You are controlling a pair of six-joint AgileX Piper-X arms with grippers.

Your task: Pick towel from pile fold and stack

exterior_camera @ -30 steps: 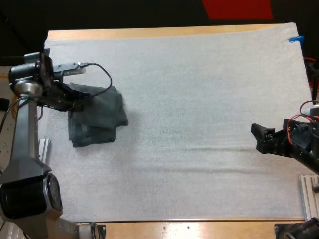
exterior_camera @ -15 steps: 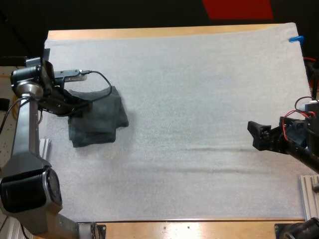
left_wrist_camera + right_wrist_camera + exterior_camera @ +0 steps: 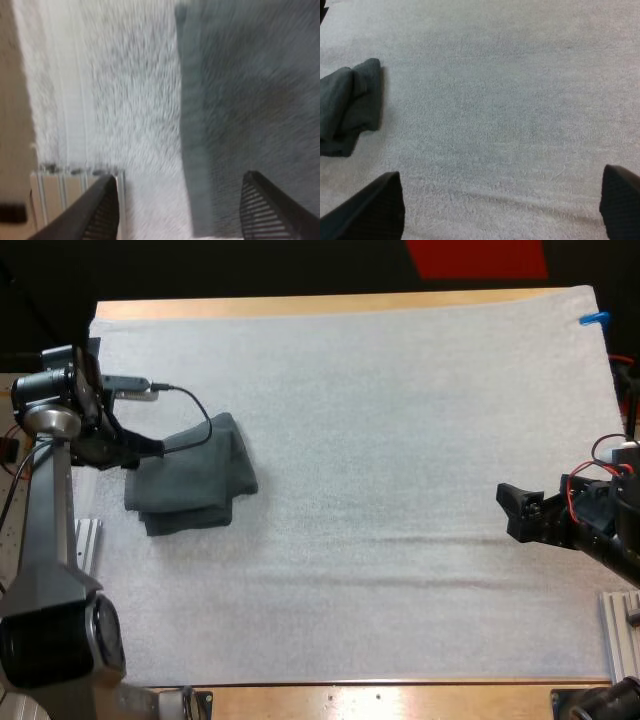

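A dark grey-green folded towel stack [image 3: 192, 480] lies on the white mat [image 3: 380, 420] at the left side. My left gripper [image 3: 140, 451] hovers at the stack's left edge. In the left wrist view the gripper [image 3: 182, 210] is open: one finger is over the towel stack [image 3: 250, 100], the other over bare mat [image 3: 125, 100]. My right gripper [image 3: 520, 512] stands open above bare mat near the right side, far from the stack. The right wrist view has that gripper [image 3: 495, 205] with its fingers wide apart and the towel stack [image 3: 347, 105] in the distance.
An aluminium rail [image 3: 88, 535] runs beside the mat's left edge, close to my left gripper, and appears as the rail [image 3: 70, 185] under its outer finger. Another rail [image 3: 620, 625] sits at the right front. Bare mat stretches between the two grippers.
My left gripper has drawn back leftward off the towel stack to its left edge. The stack stays flat on the mat. The right gripper shifted slightly left, then held still.
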